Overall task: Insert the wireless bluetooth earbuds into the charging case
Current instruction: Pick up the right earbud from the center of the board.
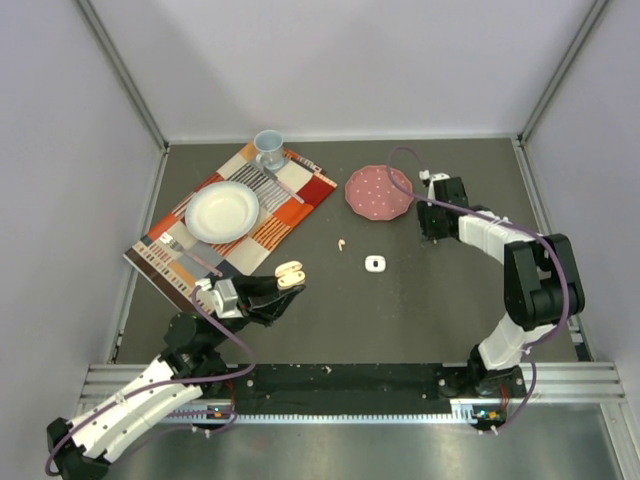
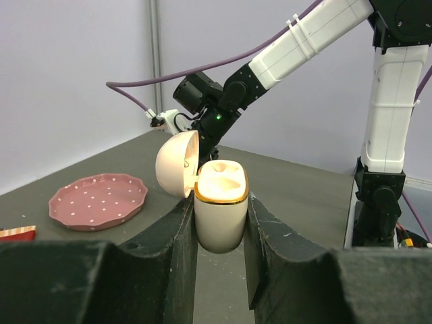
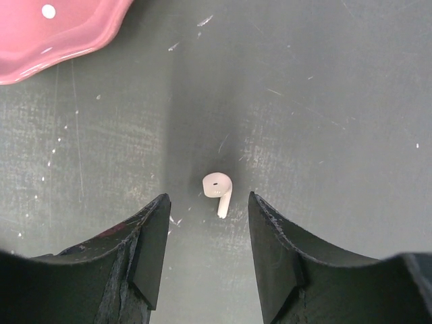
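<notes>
L pincer [image 2: 220, 233] clamped on charging case [image 2: 221, 192], upright, lid [image 2: 177, 163] flipped open, sockets facing up. Prob so a bud can drop straight in. R pincer [image 3: 208, 209] hangs over an earbud [image 3: 217, 190] lying flat on desk [image 3: 337, 101], near pink plate [image 3: 54, 30]. Jaws half-wide, straddling it, no contact, nothing held. Stem runs roughly along the jaws, so closing would pinch across its width. Looks like pre-grasp. Second bud [image 1: 342, 243] + small white case [image 1: 375, 264] mid-desk.
</notes>
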You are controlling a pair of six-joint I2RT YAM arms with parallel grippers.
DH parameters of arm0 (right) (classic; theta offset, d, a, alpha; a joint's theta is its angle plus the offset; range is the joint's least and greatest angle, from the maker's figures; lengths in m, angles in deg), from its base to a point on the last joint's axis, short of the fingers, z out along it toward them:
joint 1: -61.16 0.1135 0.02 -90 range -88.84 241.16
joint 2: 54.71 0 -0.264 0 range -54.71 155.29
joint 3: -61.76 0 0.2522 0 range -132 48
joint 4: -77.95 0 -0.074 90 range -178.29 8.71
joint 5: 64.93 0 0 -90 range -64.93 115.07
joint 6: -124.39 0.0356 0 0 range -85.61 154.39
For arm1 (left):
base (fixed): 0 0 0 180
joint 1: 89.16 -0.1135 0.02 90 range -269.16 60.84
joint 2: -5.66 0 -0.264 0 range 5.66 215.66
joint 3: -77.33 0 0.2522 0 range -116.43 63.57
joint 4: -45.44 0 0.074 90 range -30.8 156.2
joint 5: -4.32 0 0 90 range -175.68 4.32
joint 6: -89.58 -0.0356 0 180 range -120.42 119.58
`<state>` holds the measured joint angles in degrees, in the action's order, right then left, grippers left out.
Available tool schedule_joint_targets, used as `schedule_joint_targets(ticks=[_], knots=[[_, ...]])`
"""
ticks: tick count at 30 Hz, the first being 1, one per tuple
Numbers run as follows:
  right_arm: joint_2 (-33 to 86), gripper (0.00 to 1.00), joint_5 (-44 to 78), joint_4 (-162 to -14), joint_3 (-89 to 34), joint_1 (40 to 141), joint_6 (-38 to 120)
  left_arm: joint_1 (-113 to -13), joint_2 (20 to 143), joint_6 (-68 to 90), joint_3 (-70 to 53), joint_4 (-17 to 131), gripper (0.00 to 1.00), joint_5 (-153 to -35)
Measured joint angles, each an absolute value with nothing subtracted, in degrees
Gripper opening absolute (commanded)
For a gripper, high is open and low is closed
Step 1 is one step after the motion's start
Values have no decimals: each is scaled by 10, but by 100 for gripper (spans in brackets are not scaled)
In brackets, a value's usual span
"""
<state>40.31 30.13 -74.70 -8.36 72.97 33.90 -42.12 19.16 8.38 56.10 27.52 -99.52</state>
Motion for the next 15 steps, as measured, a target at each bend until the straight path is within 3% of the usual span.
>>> schedule_joint_targets(ticks=[15], knots=[[423, 49, 280, -766, -84, 713, 339, -421, 192, 84, 552, 281, 0, -982]])
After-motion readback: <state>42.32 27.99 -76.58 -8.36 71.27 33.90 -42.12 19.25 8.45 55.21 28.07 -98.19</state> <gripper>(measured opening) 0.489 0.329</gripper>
